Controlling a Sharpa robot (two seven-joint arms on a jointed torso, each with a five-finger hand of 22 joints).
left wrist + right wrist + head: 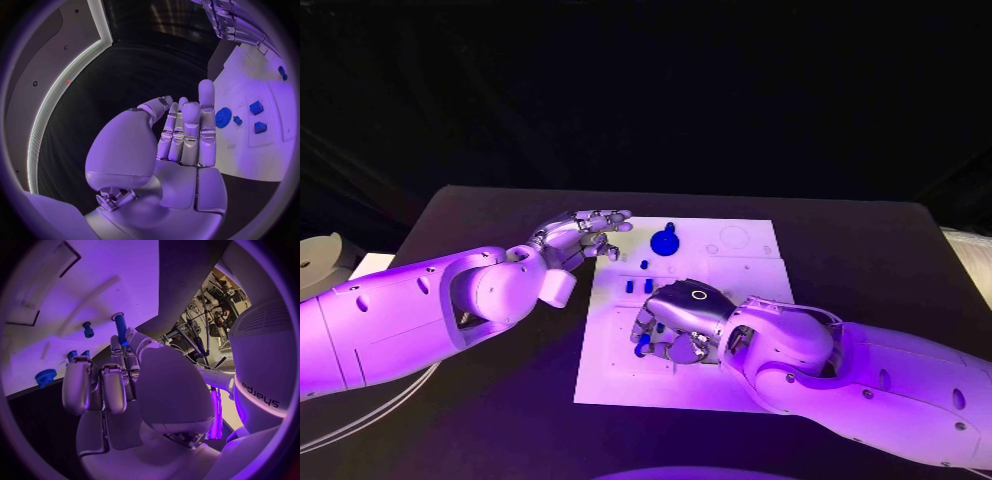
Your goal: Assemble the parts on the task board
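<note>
Right hand [678, 325] lay low-centre over the task board [733, 370], fingers [94, 385] curled, pinching a blue peg [120, 330]. Left hand [586, 235], left of centre at the board's upper-left corner, held nothing, fingers [190, 132] extended together. Blue gear [665, 241] farther up.

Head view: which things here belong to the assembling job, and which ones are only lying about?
Belong to the job:
- task board
- blue gear and blue blocks on it
- blue rod, held in the fingers of the right hand
- left hand, holding nothing

Only lying about:
- white round object past the table's left edge
- white cable
</note>
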